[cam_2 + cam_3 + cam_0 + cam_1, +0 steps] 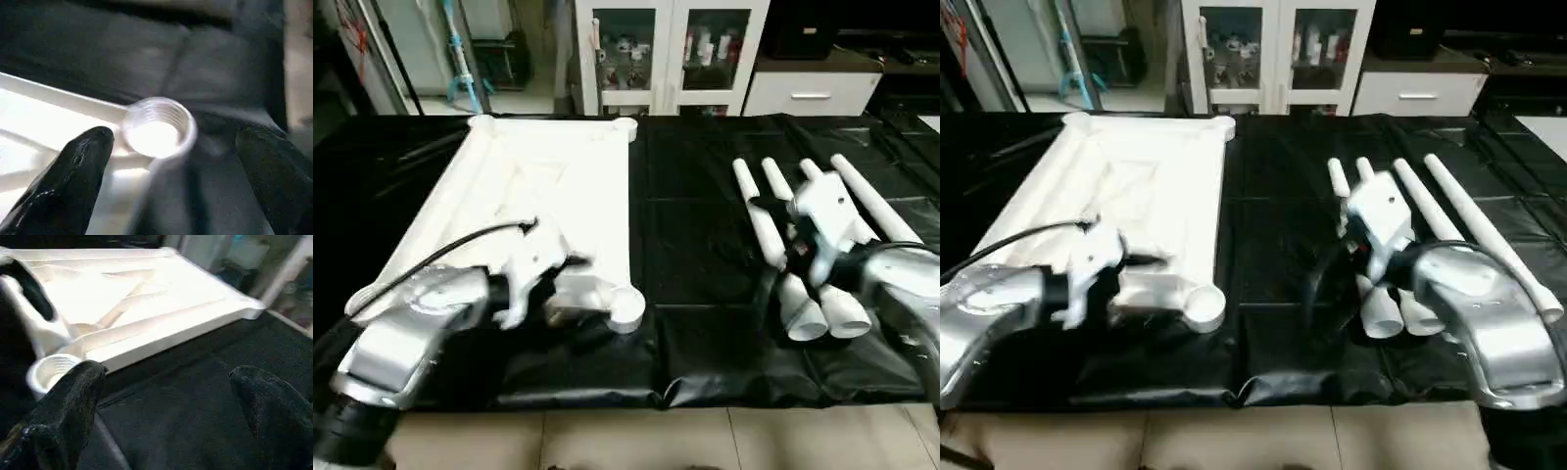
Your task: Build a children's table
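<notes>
Even indoor light; glare washes out the white tabletop [558,186]; wrist views soft, foreground fingers blurred.

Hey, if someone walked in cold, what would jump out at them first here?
The large white plastic tabletop lying ribbed underside up on the left of the black-covered work surface. The left gripper hovers open over its near round corner socket. On the right, four long white tapered legs lie side by side beneath the right gripper.

Upturned white tabletop [563,186], four loose legs [773,230]

Head stereo pair overhead, wrist cameras close, sharing corner socket [157,128]
</notes>
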### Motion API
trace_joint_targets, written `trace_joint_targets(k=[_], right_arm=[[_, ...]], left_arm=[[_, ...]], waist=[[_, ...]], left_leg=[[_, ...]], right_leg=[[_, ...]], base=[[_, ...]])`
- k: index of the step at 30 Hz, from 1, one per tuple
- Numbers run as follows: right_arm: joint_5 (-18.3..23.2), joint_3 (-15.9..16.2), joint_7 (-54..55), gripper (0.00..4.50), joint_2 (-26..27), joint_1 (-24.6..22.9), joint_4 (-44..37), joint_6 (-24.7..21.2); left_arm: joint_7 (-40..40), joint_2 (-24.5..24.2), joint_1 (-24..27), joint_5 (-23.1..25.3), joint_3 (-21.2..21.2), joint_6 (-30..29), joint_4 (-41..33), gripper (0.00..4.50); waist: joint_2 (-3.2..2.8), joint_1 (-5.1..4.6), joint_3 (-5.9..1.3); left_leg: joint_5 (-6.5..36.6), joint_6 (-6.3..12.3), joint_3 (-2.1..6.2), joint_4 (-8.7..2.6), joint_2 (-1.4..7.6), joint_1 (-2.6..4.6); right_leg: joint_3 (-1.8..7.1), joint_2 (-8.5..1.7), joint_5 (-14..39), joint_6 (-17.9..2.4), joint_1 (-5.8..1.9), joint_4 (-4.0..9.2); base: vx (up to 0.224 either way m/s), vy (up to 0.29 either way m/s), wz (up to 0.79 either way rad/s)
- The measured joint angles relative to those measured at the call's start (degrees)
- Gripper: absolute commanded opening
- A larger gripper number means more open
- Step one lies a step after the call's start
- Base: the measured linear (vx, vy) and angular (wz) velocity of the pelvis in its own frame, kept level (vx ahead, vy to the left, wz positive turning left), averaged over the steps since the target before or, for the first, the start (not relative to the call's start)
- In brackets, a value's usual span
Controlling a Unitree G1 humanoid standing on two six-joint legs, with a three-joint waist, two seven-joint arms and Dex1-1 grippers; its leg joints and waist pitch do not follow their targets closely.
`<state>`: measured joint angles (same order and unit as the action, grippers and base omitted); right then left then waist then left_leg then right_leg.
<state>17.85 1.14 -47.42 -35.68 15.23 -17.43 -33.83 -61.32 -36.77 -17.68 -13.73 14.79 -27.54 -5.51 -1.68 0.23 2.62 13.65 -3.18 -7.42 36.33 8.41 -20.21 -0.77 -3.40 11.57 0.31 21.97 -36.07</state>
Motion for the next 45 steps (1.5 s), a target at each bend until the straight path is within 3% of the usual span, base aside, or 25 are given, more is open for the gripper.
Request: trace_joint_targets(k=[5, 9, 13, 19, 21, 26, 35, 37, 39, 45], right_arm=[[0.56, 3.18, -4.65, 4.5, -3.34, -1.86, -1.93, -0.63], [1.22, 3.86, -6.19, 4.5, -4.03, -2.03, -2.37, -0.82], [2.29, 4.23, -7.4, 4.5, -4.24, -1.92, -2.82, -1.04], [2.4, 5.27, -8.02, 4.5, -4.35, -1.91, -2.83, -1.05], [2.46, 6.15, -8.04, 4.5, -4.34, -1.85, -2.89, -1.07], [2.92, 6.33, -8.1, 4.5, -4.01, -1.84, -3.32, -2.02], [2.98, 8.13, -8.1, 4.5, -3.95, -1.85, -4.18, -2.13], [2.89, 8.26, -8.05, 4.5, -3.93, -1.85, -4.25, -2.13], [2.68, 8.4, -7.94, 4.5, -3.9, -1.85, -4.33, -2.09], [1.74, 8.8, -5.97, 4.5, -3.24, -2.25, -4.43, -1.88]], left_arm=[[-5.89, -0.94, -2.48, 0.54, 1.37, 3.21, 5.81, 3.89], [-7.14, -0.93, -4.46, 1.93, 3.36, 5.3, 9.51, 3.54], [-6.73, -0.38, -9.13, 7.24, 5.77, 11.84, 19.69, 3.33], [-5.53, 0.9, -10.93, 10.41, 6.12, 18.11, 26.25, 2.63], [-5.87, 0.94, -12.21, 11.26, 6.64, 19.95, 28.87, 2.63], [-8.93, 0.88, -12.4, 11.29, 7.24, 20.35, 29.47, 2.03], [-9.7, 1.13, -12.41, 12.68, 7.63, 22.69, 32.19, 1.5], [-8.98, 1.85, -12.44, 12.53, 7.33, 21.65, 32.31, 1.44], [-8.57, 2.95, -12.44, 12.19, 6.83, 20.2, 32.16, 1.09], [-6.36, 4.96, -12.44, 12.32, 6.48, 16.74, 31.03, 0.84]], waist=[[0.01, 0.11, 0.0], [0.02, 0.1, 0.0], [0.1, 0.24, 0.03], [0.16, 0.19, 0.05], [0.18, 0.3, 0.07], [0.2, 0.63, 0.08], [0.22, 1.61, 0.09], [0.22, 1.87, 0.09], [0.23, 1.98, 0.09], [0.15, 1.87, 0.06]], left_leg=[[0.04, 0.06, -0.35, -0.06, 0.13, 0.03], [0.03, 0.06, -0.83, -0.05, 0.39, 0.09], [0.02, 0.04, -1.03, -0.06, 0.59, 0.13], [0.03, 0.05, -1.08, -0.11, 0.61, 0.04], [0.03, 0.05, -1.09, -0.14, 0.62, 0.03], [0.03, 0.05, -1.14, -0.2, 0.64, 0.05], [0.02, 0.04, -1.49, -0.23, 0.86, 0.1], [0.02, 0.04, -1.55, -0.23, 0.91, 0.08], [0.02, 0.04, -1.63, -0.25, 0.93, 0.06], [0.01, 0.02, -1.74, -0.5, 0.97, 0.13]], right_leg=[[0.02, -0.02, 0.01, -0.03, 0.07, 0.27], [0.05, -0.06, 0.01, -0.03, 0.05, 0.31], [0.01, -0.05, 0.0, -0.03, 0.03, 0.28], [0.01, -0.05, 0.01, -0.02, 0.06, 0.44], [-0.01, -0.05, 0.01, -0.02, 0.07, 0.47], [0.0, -0.05, 0.01, -0.03, 0.08, 0.52], [0.02, -0.05, 0.01, -0.03, 0.08, 0.54], [0.01, -0.06, 0.01, -0.03, 0.08, 0.59], [0.01, -0.07, 0.01, -0.03, 0.08, 0.66], [0.02, -0.07, 0.0, -0.04, 0.07, 0.79]], base=[[0.0, 0.0, 0.0], [0.0, 0.0, 0.0], [0.0, 0.0, 0.0], [0.0, 0.0, 0.0], [0.0, 0.0, 0.0], [0.0, 0.0, 0.0], [0.0, 0.0, 0.0], [0.0, 0.0, 0.0], [0.0, 0.0, 0.0], [0.0, 0.0, 0.0]])
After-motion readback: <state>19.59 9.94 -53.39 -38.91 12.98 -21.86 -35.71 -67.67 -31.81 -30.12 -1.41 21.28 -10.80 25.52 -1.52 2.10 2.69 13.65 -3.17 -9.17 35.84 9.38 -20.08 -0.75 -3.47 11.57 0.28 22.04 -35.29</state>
